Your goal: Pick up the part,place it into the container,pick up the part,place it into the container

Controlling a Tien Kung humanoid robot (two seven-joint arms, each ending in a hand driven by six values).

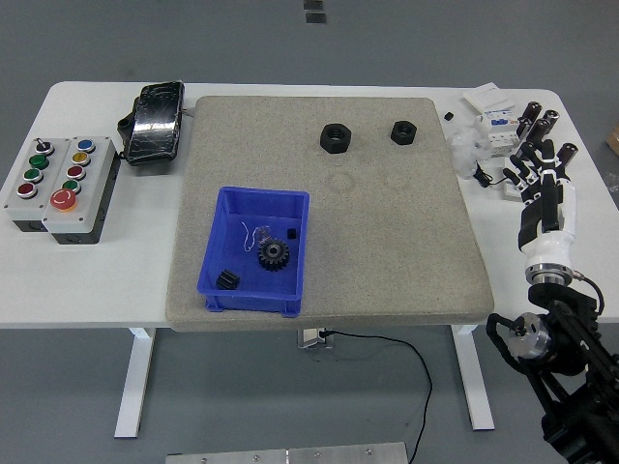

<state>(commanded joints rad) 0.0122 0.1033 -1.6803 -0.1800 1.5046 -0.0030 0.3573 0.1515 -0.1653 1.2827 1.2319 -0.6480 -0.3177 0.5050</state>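
Two black hex nuts lie on the grey mat (387, 232) near its far edge: a larger nut (335, 137) and a smaller nut (402, 131) to its right. The blue container (256, 250) stands on the mat's left half and holds a black gear (274, 254) and small black parts (227, 279). My right hand (540, 176) is over the table's right side, off the mat, fingers spread and empty. It is far right of both nuts. My left hand is out of view.
A button box (56, 184) stands at the table's left. A black pouch (155, 118) lies at the far left of the mat. Several dark cylinders (537, 124) and white parts (488, 121) clutter the far right corner, just behind my hand.
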